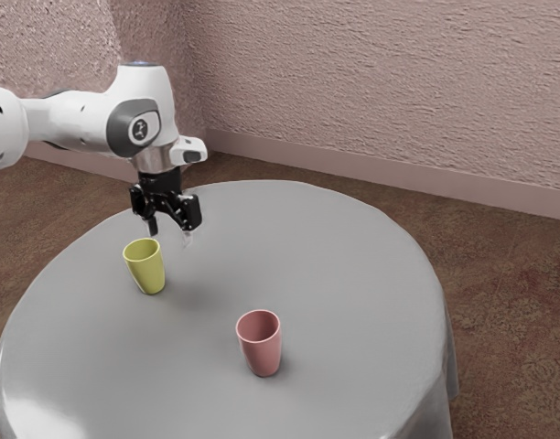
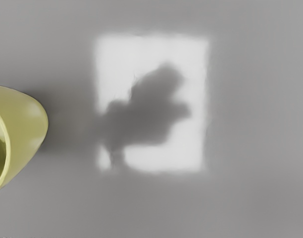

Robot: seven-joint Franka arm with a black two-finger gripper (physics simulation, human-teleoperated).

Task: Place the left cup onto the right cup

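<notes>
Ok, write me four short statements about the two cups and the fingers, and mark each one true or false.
1. The yellow cup stands upright on the grey table. True.
2. The pink cup sits stacked inside the yellow cup. False: the two cups stand apart on the table.
3. The fingers are shut on the yellow cup. False: they are open and empty, hanging above the table close beside that cup.
4. The pink cup is upright, with its mouth facing up. True.
</notes>
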